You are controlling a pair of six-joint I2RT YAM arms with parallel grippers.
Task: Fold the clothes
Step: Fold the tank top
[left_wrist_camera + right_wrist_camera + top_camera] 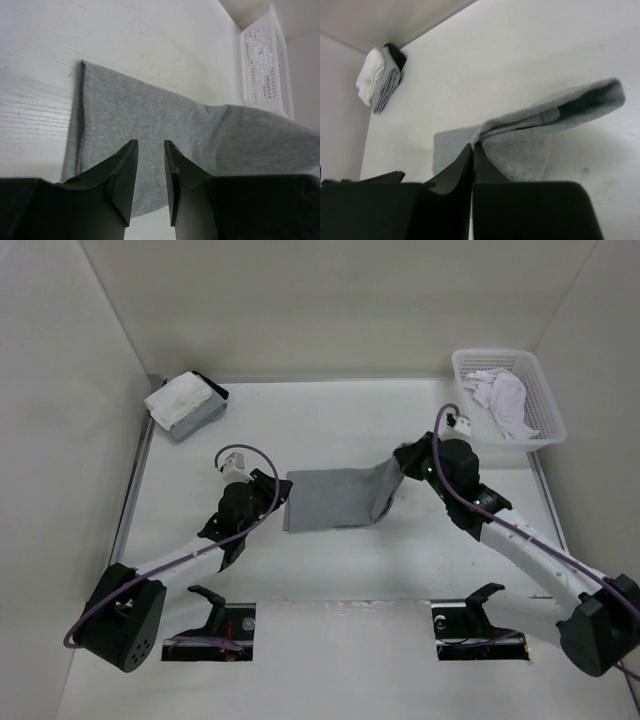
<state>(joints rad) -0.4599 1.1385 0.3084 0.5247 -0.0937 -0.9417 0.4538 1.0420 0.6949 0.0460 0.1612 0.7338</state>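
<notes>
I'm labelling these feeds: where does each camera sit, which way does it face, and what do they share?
Top external: above, behind the bases, looking down on the table; left arm and right arm show.
Left wrist: on the left arm, past the open left gripper toward the mesh basket.
Right wrist: on the right arm, past the right gripper, shut on the T-shirt, toward the stack of folded clothes.
All share the T-shirt.

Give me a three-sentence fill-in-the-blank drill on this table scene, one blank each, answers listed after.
1. The right end effector is shut on the ____ T-shirt.
2. The left end effector hangs over the T-shirt with its jaws ____.
3. The basket holds a ____ garment.
Missing words: grey; open; white.
</notes>
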